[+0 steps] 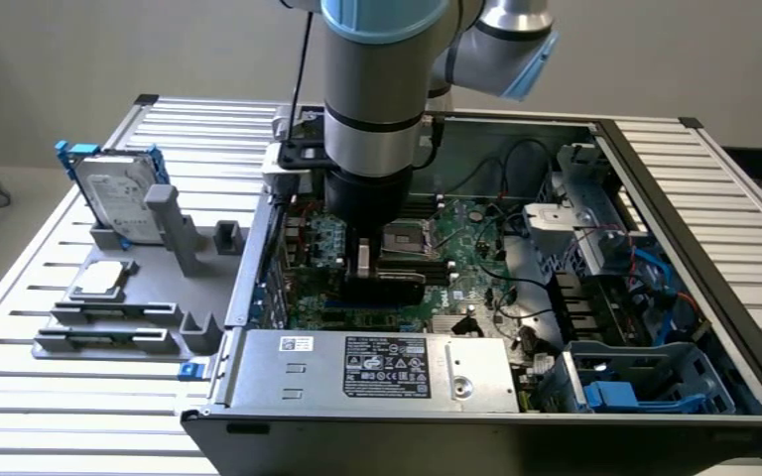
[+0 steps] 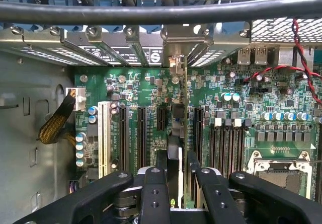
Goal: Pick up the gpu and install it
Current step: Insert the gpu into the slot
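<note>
My gripper (image 1: 378, 260) reaches down into the open computer case (image 1: 698, 198), just above the green motherboard (image 1: 487, 248). It is shut on the gpu (image 1: 388, 286), whose black body hangs below the wrist. In the wrist view I see the gpu (image 2: 176, 128) edge-on as a thin upright card between my black fingers (image 2: 154, 194). Its silver end bracket (image 2: 177, 38) sits against the case's rear slot openings. The card's lower edge runs between the long black expansion slots (image 2: 142, 133) on the motherboard (image 2: 136, 88). Whether it is seated in a slot I cannot tell.
A silver hard drive with blue rails (image 1: 119, 203) stands upright in a grey fixture (image 1: 130, 307) at the exterior view's left. The power supply (image 1: 381, 369) fills the case's near side. A processor socket (image 2: 279, 171), red cables (image 2: 302, 68) and a blue drive cage (image 1: 619, 392) lie close by.
</note>
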You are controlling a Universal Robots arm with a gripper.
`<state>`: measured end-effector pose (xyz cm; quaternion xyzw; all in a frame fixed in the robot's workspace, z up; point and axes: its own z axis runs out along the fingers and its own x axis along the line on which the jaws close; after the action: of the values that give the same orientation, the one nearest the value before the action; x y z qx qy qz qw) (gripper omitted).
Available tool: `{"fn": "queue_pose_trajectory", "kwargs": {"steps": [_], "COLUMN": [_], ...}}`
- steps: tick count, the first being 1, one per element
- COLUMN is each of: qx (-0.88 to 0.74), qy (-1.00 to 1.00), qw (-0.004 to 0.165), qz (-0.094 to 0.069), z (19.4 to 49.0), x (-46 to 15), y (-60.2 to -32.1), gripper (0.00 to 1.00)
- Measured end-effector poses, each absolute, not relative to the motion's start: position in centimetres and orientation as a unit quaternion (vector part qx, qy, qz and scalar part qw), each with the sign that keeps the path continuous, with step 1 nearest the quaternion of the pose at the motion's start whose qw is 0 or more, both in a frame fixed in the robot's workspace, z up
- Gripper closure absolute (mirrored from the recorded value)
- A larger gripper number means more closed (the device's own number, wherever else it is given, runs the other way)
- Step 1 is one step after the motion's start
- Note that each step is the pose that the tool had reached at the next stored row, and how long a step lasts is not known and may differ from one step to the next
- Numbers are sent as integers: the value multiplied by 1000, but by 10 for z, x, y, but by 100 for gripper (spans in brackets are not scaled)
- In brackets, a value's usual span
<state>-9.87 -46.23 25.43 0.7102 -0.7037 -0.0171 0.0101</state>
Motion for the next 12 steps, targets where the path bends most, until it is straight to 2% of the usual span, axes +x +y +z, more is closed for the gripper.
{"fn": "queue_pose_trajectory", "kwargs": {"steps": [2,5,8,9,12], "qx": [710,710,710,710,710], "qy": [-704,-704,-704,-704,-704], "qw": [10,10,10,11,11], "qz": [-17,-17,-18,-18,-19], "z": [254,255,257,260,267], "x": [-99,-99,-99,-99,-99], "y": [-462,-462,-462,-462,-462], "gripper": [72,54,48,42,42]}}
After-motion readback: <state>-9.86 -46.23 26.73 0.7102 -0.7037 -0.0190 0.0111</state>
